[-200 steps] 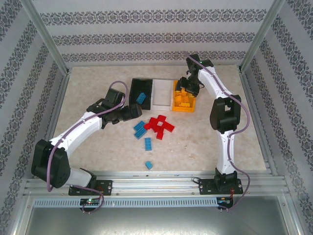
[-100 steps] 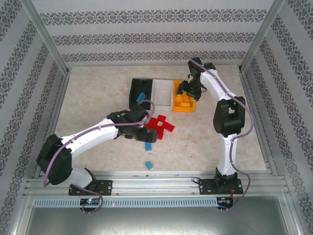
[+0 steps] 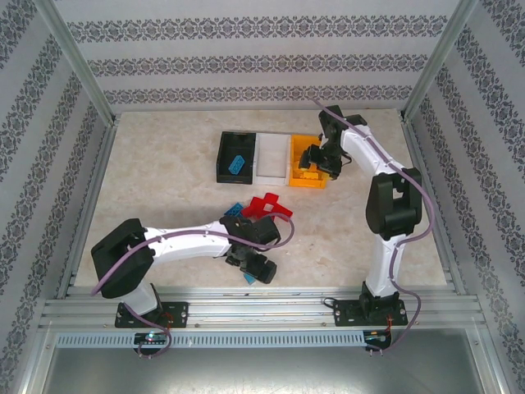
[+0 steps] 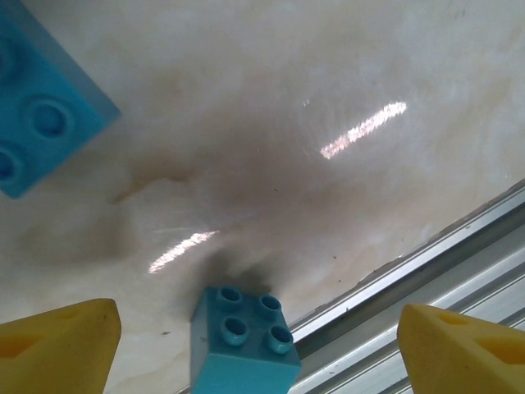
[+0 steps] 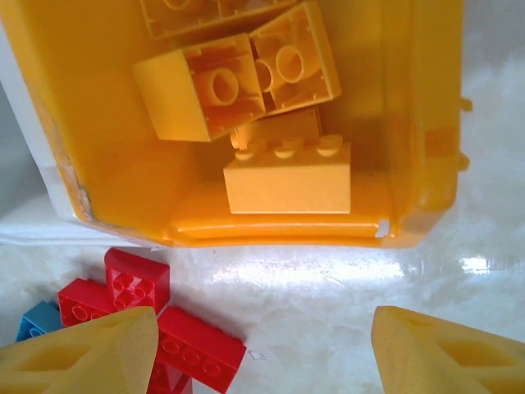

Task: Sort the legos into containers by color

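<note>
Swung away from the black bin (image 3: 223,156), the left arm (image 3: 189,242) now reaches low along the near edge of the bench (image 3: 164,205). Its jaws are spread wide on either side of a small blue lego (image 4: 244,345) by the rail (image 4: 426,279), not gripping it. The right jaws hang open and empty just over the orange bin (image 5: 426,123), which holds orange legos (image 5: 287,176). Red legos (image 3: 271,205) lie mid-bench beside a blue one (image 3: 236,212). Another blue brick (image 3: 236,163) sits in the black bin. The white bin (image 3: 271,160) stands between the other two.
</note>
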Controlling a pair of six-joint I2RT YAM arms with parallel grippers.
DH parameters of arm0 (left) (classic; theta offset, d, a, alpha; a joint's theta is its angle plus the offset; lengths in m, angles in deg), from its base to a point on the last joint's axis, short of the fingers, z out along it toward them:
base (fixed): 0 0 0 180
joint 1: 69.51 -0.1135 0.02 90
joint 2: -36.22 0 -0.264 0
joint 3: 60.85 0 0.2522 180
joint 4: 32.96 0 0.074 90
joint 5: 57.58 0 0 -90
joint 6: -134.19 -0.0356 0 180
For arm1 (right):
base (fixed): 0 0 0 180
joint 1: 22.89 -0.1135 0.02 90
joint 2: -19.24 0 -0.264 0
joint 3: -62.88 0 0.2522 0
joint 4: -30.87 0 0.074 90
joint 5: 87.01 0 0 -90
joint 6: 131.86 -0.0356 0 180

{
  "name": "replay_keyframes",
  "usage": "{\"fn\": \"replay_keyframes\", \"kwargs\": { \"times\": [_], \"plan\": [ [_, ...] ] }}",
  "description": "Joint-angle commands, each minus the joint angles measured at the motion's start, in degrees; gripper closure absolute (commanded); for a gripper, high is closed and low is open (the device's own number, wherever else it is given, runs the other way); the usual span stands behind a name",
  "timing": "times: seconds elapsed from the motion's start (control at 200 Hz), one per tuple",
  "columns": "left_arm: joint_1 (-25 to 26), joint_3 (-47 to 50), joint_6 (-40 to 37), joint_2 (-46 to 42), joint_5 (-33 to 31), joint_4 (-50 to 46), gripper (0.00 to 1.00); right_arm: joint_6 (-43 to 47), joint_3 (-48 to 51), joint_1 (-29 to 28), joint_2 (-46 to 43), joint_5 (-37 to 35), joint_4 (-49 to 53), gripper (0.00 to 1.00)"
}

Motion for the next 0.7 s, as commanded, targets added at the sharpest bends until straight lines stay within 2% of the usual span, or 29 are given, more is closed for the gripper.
{"fn": "replay_keyframes", "kwargs": {
  "times": [0.0,0.58,0.694],
  "plan": [
    [1.02,1.45,1.90,-0.43,-0.48,-1.90,0.14,0.67,2.63,0.68,-3.47,0.54,-1.12,0.30],
    [3.77,-0.85,-5.35,5.85,-3.54,-5.26,0.17,-0.93,10.26,0.69,-7.97,1.87,-4.36,0.31],
    [3.78,-1.42,-5.68,6.98,-3.97,-5.34,0.20,-0.73,11.28,0.79,-8.44,1.78,-4.51,0.30]
  ]
}}
